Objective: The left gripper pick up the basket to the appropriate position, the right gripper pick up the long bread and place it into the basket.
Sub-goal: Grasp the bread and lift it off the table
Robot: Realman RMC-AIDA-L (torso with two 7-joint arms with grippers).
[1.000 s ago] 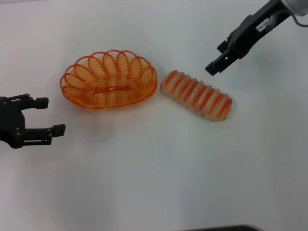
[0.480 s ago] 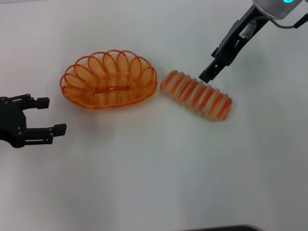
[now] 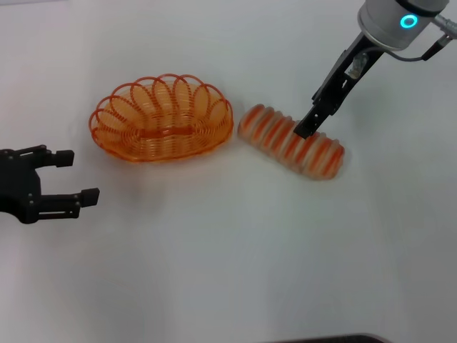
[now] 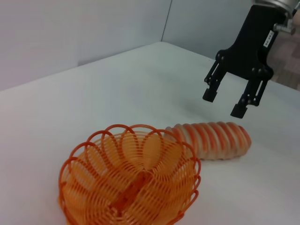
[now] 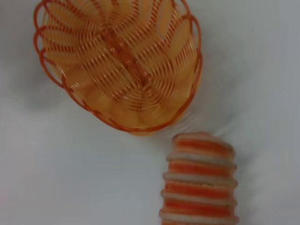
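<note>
From the left wrist: right gripper [image 4: 226, 103] jaws apart above long bread [image 4: 213, 139].

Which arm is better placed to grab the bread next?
The right. Its end effector hangs open just above the bread, while the left end effector sits beyond the basket, far from it.

— Where's your basket?
— Basket [image 3: 162, 118], upper left of centre in the head view. Oval orange wire, looped scalloped rim, see-through sides. Upright on the white surface, nothing inside.
— And your bread?
— Long bread [image 3: 291, 141], just right of the basket, near its end; whether they touch, you can't tell. Pale cream, orange-brown cross stripes, rounded ends. Lying flat, slanting down toward the right of frame.
</note>
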